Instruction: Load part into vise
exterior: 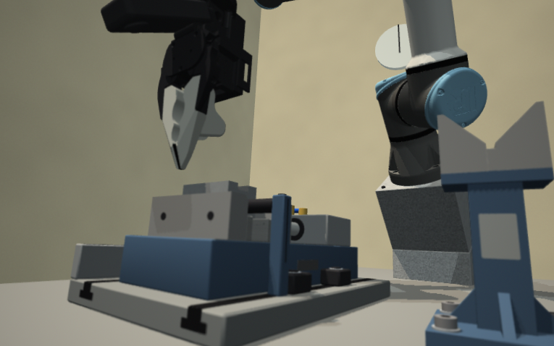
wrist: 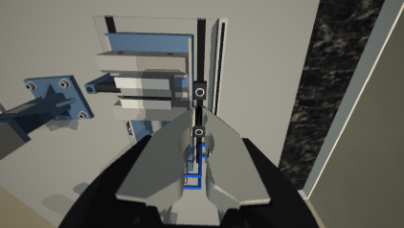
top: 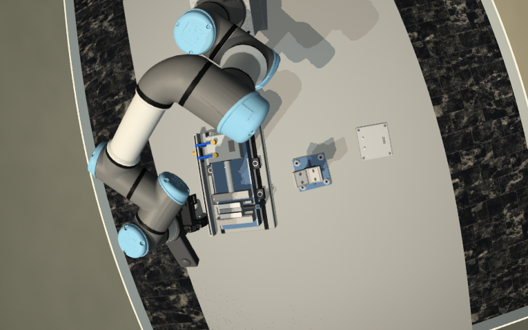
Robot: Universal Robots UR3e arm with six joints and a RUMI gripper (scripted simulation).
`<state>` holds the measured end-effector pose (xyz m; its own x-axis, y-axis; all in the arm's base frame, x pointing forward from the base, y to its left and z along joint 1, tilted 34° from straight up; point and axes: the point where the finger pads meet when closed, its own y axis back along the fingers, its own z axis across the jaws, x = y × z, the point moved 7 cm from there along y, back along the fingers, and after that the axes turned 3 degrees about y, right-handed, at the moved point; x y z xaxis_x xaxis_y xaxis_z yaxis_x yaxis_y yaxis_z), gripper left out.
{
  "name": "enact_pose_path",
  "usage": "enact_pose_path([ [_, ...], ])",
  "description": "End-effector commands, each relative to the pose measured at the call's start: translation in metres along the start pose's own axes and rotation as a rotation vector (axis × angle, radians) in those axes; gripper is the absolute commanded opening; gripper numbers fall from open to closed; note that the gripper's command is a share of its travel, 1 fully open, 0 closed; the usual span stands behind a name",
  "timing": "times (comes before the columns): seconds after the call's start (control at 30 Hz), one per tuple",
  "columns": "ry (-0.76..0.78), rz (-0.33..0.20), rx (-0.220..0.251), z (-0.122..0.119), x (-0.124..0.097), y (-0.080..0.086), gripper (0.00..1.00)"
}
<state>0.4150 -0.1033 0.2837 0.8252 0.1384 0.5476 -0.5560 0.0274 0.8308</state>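
The part (top: 230,206) (exterior: 210,187) (wrist: 144,82) lies between the vise jaws, its slot facing up as a dark line along its length. One long side is close to the fixed jaw (top: 235,219) (exterior: 188,214) (wrist: 141,62); I cannot tell whether they touch. One end is at the work stop (exterior: 260,205) (wrist: 108,87), seemingly in contact. The low bars are mostly hidden below the part. The moving jaw (top: 231,195) stands at the other long side. My gripper (exterior: 179,167) (wrist: 199,107) is shut with nothing in it, above the vise, beside the part's end away from the stop.
The V-block (top: 315,174) (exterior: 463,148) stands on its blue post beside the vise, with nothing in it. The infeed plate (top: 374,143) beyond it bears no block. The stop's blue bracket (exterior: 279,245) rises beside the vise. Blue air fittings (top: 204,144) stick out at the cylinder end.
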Motion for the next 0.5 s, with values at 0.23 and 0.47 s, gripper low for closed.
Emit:
enact_pose_path([
  [0.23, 0.001, 0.001, 0.000, 0.000, 0.000, 0.027, 0.00],
  [0.47, 0.001, 0.001, 0.000, 0.000, 0.000, 0.032, 0.00],
])
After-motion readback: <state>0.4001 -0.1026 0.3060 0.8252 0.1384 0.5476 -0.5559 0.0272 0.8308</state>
